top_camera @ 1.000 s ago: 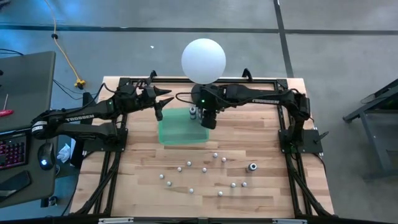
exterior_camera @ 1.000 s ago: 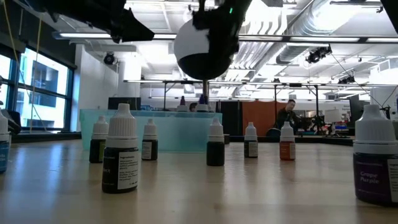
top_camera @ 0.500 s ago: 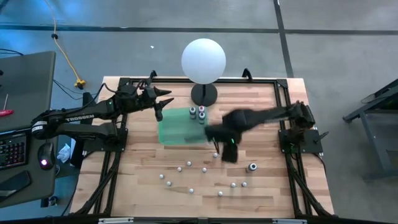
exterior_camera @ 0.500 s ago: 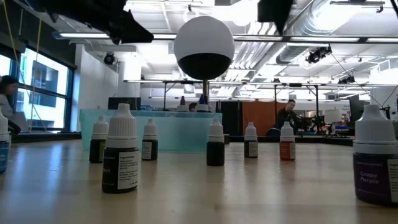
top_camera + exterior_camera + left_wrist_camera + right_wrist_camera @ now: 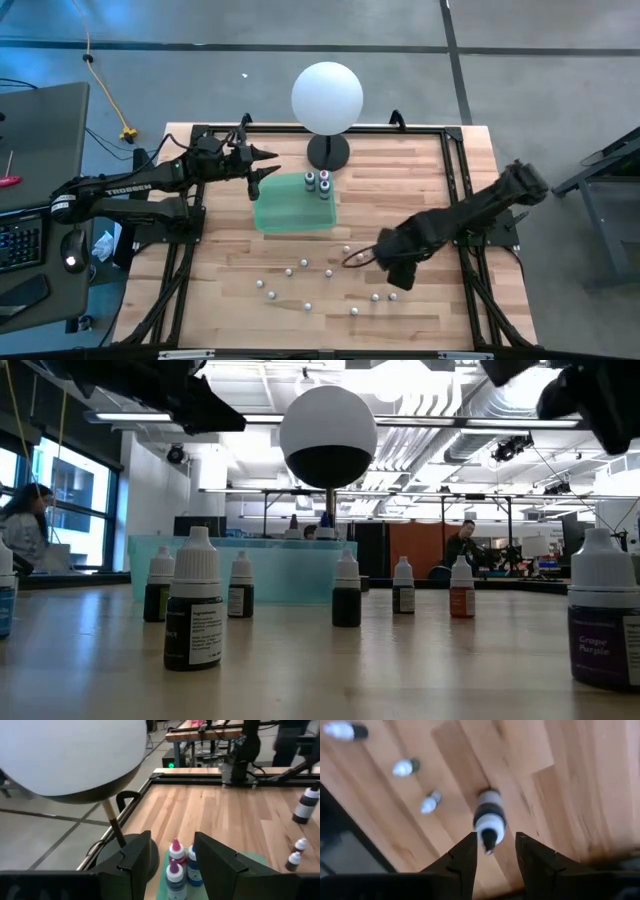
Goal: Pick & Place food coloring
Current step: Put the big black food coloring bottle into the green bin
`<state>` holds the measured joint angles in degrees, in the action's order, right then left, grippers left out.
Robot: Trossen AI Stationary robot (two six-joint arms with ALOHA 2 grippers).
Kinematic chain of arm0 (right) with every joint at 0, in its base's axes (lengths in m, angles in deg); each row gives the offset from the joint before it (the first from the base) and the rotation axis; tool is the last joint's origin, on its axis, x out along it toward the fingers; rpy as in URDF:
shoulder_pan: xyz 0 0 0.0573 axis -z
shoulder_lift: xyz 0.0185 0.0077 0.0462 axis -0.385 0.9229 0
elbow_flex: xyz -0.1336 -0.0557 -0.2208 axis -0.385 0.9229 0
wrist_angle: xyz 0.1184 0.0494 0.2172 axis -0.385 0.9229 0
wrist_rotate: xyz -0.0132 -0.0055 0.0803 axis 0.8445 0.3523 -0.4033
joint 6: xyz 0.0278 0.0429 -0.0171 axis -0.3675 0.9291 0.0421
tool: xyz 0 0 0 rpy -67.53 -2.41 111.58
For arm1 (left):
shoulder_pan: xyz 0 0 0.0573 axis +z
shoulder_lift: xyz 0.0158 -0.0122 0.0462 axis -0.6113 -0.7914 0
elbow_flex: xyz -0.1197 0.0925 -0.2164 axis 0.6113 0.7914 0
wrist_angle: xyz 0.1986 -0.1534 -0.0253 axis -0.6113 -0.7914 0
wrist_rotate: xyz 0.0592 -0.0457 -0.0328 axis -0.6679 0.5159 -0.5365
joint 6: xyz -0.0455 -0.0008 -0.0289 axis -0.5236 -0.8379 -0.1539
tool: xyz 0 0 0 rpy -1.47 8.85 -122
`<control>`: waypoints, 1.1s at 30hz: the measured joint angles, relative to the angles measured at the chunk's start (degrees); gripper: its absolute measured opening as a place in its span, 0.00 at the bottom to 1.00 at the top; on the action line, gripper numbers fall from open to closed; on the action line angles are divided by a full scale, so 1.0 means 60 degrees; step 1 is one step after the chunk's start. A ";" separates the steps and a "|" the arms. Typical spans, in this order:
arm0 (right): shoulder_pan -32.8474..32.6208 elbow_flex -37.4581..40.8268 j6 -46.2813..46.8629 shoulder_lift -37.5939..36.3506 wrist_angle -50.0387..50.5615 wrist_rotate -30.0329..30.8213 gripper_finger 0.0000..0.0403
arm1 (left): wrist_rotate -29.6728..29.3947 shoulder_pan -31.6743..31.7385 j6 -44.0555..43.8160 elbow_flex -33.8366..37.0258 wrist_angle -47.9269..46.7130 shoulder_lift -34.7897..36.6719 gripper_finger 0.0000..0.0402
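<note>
Dark right hand (image 5: 493, 851), fingers parted and empty, hangs straight down over a standing food coloring bottle (image 5: 489, 819).

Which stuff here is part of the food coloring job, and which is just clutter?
Job:
- loose bottles scattered on the table
- three bottles already in the green tray
- right claw, open above a bottle
- left claw, open, waiting by the tray

Clutter:
- white globe lamp
- keyboard and mouse on the side desk
</note>
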<state>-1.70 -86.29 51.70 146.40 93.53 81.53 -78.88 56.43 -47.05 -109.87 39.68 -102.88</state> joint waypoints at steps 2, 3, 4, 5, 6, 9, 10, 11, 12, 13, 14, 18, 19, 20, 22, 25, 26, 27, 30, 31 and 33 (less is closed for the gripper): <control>-0.0092 0.0651 0.0185 -0.0621 -0.0737 0.0220 0.29 | 0.0169 -0.0004 -0.0003 0.0000 -0.0010 0.0000 0.37; -0.0140 0.0946 0.0204 -0.0895 -0.1116 0.0269 0.28 | 0.0291 -0.0004 -0.0004 0.0000 0.0000 0.0000 0.37; -0.0173 0.1252 0.0203 -0.1134 -0.1487 0.0252 0.27 | 0.0364 -0.0004 -0.0007 0.0000 0.0008 0.0000 0.37; -0.0214 0.1517 0.0205 -0.1323 -0.1760 0.0207 0.26 | 0.0430 -0.0004 -0.0009 0.0000 0.0026 0.0000 0.37; -0.0241 0.1785 0.0213 -0.1493 -0.2004 0.0145 0.26 | 0.0514 -0.0004 -0.0033 0.0000 0.0046 0.0000 0.37; -0.0290 0.2402 0.0358 -0.1811 -0.2499 -0.0128 0.25 | 0.0592 -0.0004 -0.0282 0.0000 0.0102 0.0000 0.37; -0.0290 0.2560 0.0363 -0.1857 -0.2561 -0.0231 0.25 | 0.0590 -0.0004 -0.0402 0.0000 0.0136 0.0000 0.37; -0.0290 0.2689 0.0357 -0.1868 -0.2557 -0.0286 0.25 | 0.0589 -0.0004 -0.0480 0.0000 0.0172 0.0000 0.37; -0.0290 0.2803 0.0314 -0.1868 -0.2541 -0.0307 0.25 | 0.0591 -0.0004 -0.0499 0.0000 0.0213 0.0000 0.37; -0.0288 0.2899 0.0240 -0.1864 -0.2559 -0.0307 0.25 | 0.0589 -0.0004 -0.0506 0.0000 0.0255 0.0000 0.37; -0.0282 0.2987 0.0177 -0.1864 -0.2646 -0.0333 0.25 | 0.0589 -0.0004 -0.0503 0.0000 0.0305 0.0000 0.37; -0.0282 0.3191 -0.0052 -0.1878 -0.3179 -0.0331 0.25 | 0.0559 -0.0004 -0.0506 0.0000 0.0415 0.0000 0.37; -0.0282 0.3192 -0.0057 -0.1879 -0.3215 -0.0329 0.25 | 0.0559 -0.0004 -0.0506 0.0000 0.0463 0.0000 0.37; -0.0282 0.3192 -0.0057 -0.1879 -0.3237 -0.0292 0.25 | 0.0559 -0.0004 -0.0509 0.0000 0.0509 0.0000 0.37; -0.0288 0.3192 -0.0065 -0.1879 -0.3247 -0.0175 0.25 | 0.0558 -0.0004 -0.0508 0.0000 0.0541 0.0000 0.37; -0.0341 0.3192 -0.0069 -0.1868 -0.3210 -0.0101 0.24 | 0.0556 -0.0004 -0.0508 0.0000 0.0541 0.0000 0.37; -0.0344 0.3192 -0.0124 -0.1839 -0.3223 -0.0107 0.24 | 0.0556 -0.0004 -0.0509 0.0000 0.0551 0.0000 0.37; -0.0344 0.3192 -0.0233 -0.1835 -0.3238 -0.0108 0.24 | 0.0552 -0.0004 -0.0509 0.0000 0.0560 0.0000 0.37; -0.0344 0.3192 -0.0422 -0.1831 -0.3316 -0.0052 0.23 | 0.0552 -0.0003 -0.0509 0.0000 0.0682 0.0000 0.37; -0.0344 0.3192 -0.0478 -0.1831 -0.3392 0.0060 0.22 | 0.0552 -0.0004 -0.0509 0.0000 0.0727 0.0000 0.37; -0.0344 0.3192 -0.0568 -0.1831 -0.3448 0.0165 0.19 | 0.0552 -0.0004 -0.0506 0.0000 0.0781 0.0000 0.37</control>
<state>-3.77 -67.14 48.29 135.42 72.84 82.52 -75.57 56.41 -50.09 -109.87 44.37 -102.88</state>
